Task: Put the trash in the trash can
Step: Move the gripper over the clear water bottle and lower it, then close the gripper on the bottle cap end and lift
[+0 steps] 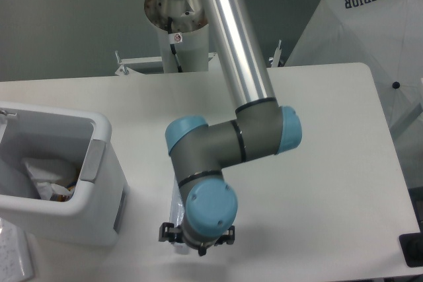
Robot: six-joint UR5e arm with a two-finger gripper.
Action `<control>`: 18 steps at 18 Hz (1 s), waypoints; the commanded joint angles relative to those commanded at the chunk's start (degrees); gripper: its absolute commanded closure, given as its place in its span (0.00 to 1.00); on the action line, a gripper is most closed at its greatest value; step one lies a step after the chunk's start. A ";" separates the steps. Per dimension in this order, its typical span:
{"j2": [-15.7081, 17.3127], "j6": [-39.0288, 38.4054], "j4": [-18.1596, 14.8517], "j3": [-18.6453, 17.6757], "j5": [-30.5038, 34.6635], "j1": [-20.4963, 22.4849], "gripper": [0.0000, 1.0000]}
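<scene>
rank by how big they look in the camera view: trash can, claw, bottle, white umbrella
1. trash can
2. white umbrella, cut off by the frame edge, so unsure against the can
3. claw
4. bottle, mostly hidden behind the arm

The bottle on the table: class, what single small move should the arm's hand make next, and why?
Probably close the hand on the bottle. The hand sits low over it at the table's front edge, hiding most of it behind the wrist, and the bottle is not yet in the trash can. The fingers are still open.
</scene>
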 joint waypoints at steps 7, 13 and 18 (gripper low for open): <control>-2.02 -0.53 0.09 0.00 3.78 -1.94 0.02; -2.55 -0.53 0.00 -0.09 5.01 -2.38 0.24; -2.82 -0.53 0.00 -0.61 5.10 -2.55 0.56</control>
